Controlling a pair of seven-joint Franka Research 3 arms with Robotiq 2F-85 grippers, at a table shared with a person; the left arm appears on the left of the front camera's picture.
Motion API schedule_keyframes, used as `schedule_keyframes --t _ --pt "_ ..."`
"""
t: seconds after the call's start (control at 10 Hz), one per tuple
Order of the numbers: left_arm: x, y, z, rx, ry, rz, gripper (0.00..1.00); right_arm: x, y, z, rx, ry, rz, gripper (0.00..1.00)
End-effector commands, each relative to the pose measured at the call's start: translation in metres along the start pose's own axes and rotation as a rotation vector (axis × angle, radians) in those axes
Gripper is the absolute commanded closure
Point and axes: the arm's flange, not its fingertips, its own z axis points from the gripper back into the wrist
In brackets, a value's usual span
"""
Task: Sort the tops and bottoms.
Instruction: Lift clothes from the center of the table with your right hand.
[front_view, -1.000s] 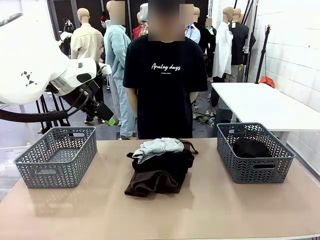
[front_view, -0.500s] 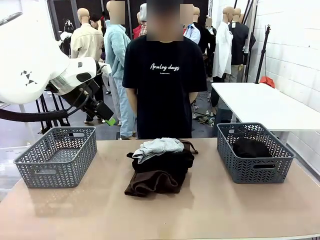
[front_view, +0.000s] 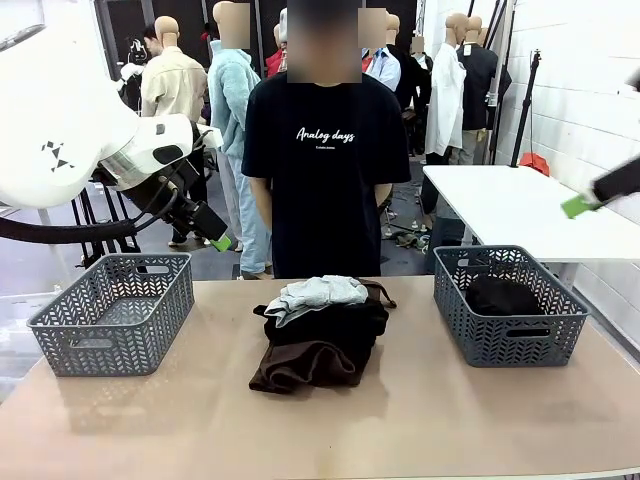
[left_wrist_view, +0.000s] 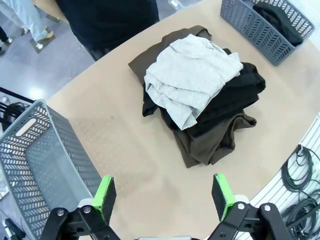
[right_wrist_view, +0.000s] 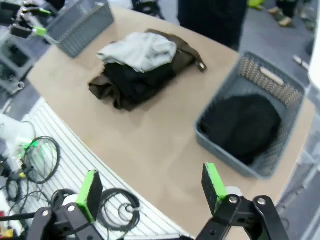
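Note:
A pile of garments lies mid-table: a pale grey-blue one (front_view: 318, 294) (left_wrist_view: 190, 75) (right_wrist_view: 140, 50) on top, a black one (front_view: 330, 325) (left_wrist_view: 235, 95) under it, and a dark brown one (front_view: 300, 365) (left_wrist_view: 210, 145) at the bottom. Another black garment (front_view: 503, 296) (right_wrist_view: 242, 122) sits in the right basket (front_view: 510, 345). My left gripper (front_view: 218, 240) (left_wrist_view: 163, 196) hangs open, high above the left basket (front_view: 110, 310), holding nothing. The right gripper (front_view: 578, 207) (right_wrist_view: 151, 187) is open too, high above the table's right edge.
A person in a black T-shirt (front_view: 325, 180) stands at the far edge behind the pile. The left basket (left_wrist_view: 30, 165) holds nothing. Cables (right_wrist_view: 112, 207) lie on a white ribbed platform by the near edge. A white table (front_view: 530, 205) stands at the back right.
My right gripper has come into the front view at the right edge. The left arm and the garments have not moved.

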Motion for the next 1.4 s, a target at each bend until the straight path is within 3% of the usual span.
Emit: schedule_keyframes --t 0.0,0.2,0.3,0.4,0.8,1.0,1.2,1.3 --pt "0.000 0.001 0.001 0.002 0.001 -0.001 0.00 0.046 -0.024 -0.036 0.052 0.028 0.065 0.00" --pt "0.000 0.001 0.001 0.002 0.001 -0.001 0.00 0.072 -0.028 -0.085 0.046 0.057 0.080 0.00" --pt "0.000 0.001 0.001 0.002 0.001 -0.001 0.00 0.073 -0.036 -0.099 0.029 0.131 0.032 0.00" --pt "0.000 0.001 0.001 0.002 0.001 -0.001 0.00 0.059 -0.019 -0.077 0.052 0.063 0.064 0.00" --pt "0.000 0.001 0.001 0.002 0.001 -0.001 0.00 0.068 -0.023 -0.083 0.028 0.089 0.048 0.00" --pt "0.000 0.001 0.001 0.002 0.001 -0.001 0.00 0.086 -0.007 -0.094 0.103 -0.101 0.312 0.00" --pt "0.000 0.001 0.001 0.002 0.001 -0.001 0.00 0.135 -0.015 -0.138 0.246 -0.171 0.448 0.00" --pt "0.000 0.001 0.001 0.002 0.001 -0.001 0.00 0.156 -0.018 -0.164 0.314 -0.150 0.476 0.00"
